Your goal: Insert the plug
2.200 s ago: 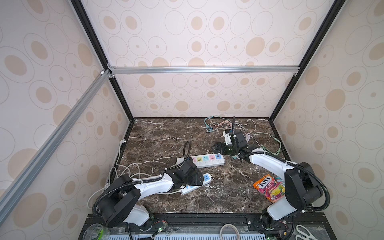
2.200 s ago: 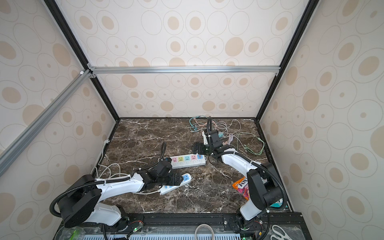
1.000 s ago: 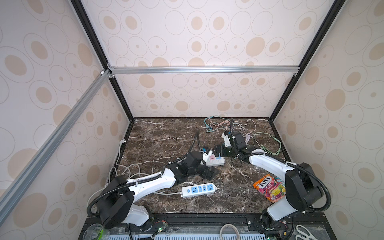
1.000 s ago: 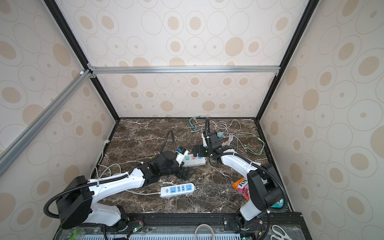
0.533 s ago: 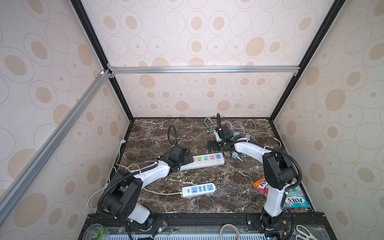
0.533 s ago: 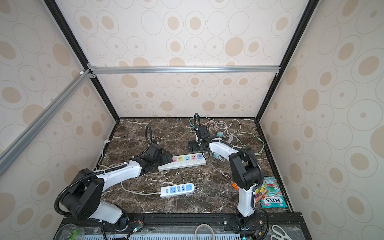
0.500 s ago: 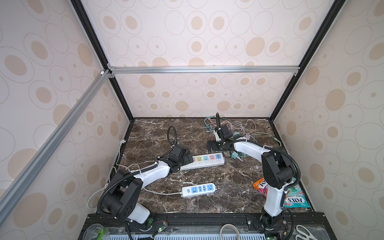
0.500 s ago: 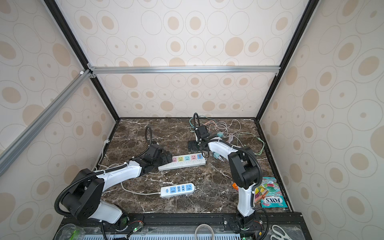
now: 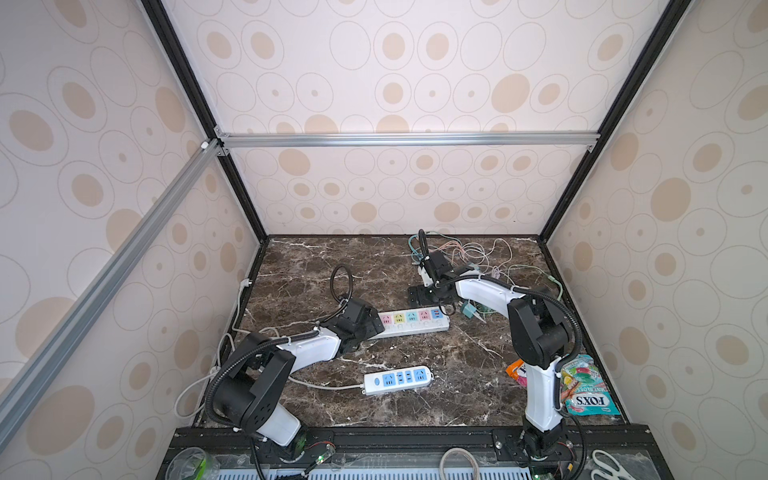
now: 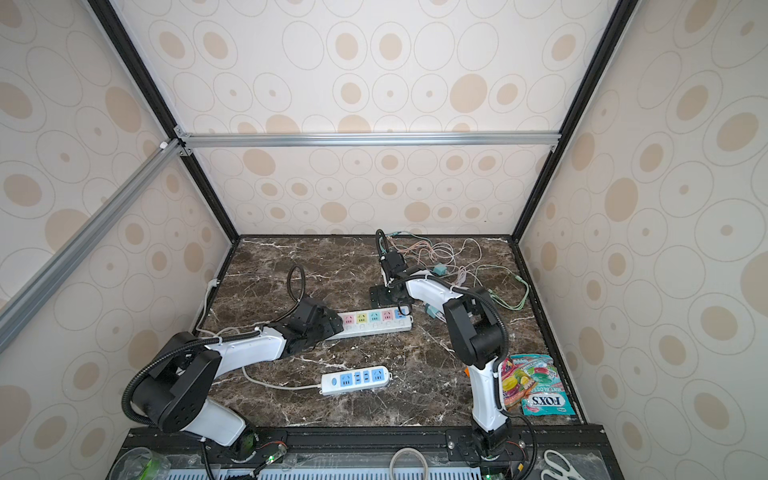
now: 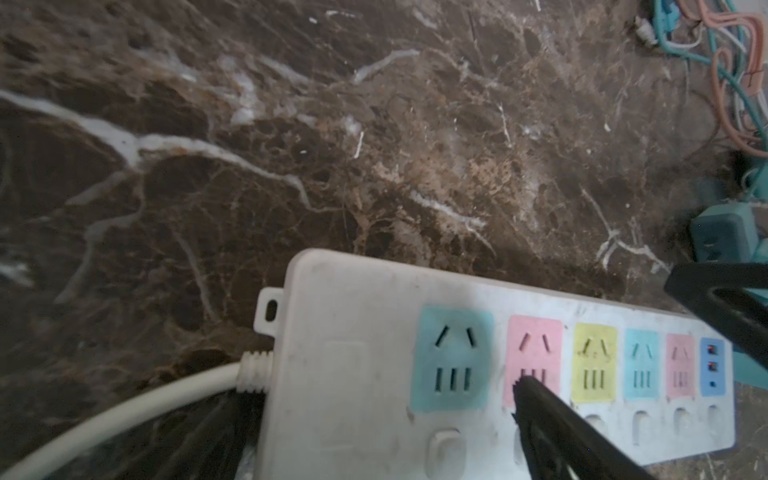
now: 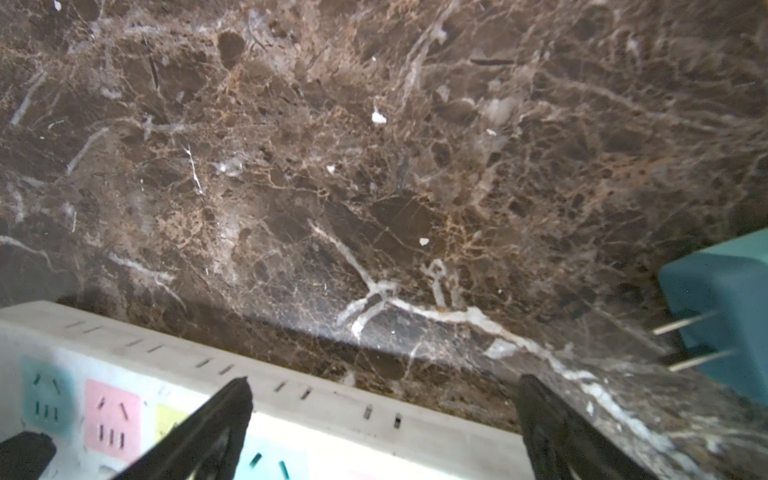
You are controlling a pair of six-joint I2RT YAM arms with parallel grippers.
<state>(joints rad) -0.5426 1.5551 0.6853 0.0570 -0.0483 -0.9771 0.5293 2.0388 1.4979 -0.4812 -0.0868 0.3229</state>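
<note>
The teal plug (image 12: 723, 299) is lying just past the power strip's (image 9: 409, 322) end, prongs facing it, beside the released right pincer (image 12: 382, 386), while the released left pincer (image 11: 374, 395) is hovering over the cord end.

I read table (image 9: 316, 266) as dark brown marble, white veins. Long power strip (image 9: 411, 328) white; socket patches teal, pink, yellow, teal, pink, end patch blue. Short power strip (image 9: 397, 379) white, blue sockets. Plug (image 12: 715, 286) teal. Walls (image 9: 395, 83) cream, tan ovals in thin rings. Wire tangle (image 9: 473, 251) pink, green.
</note>
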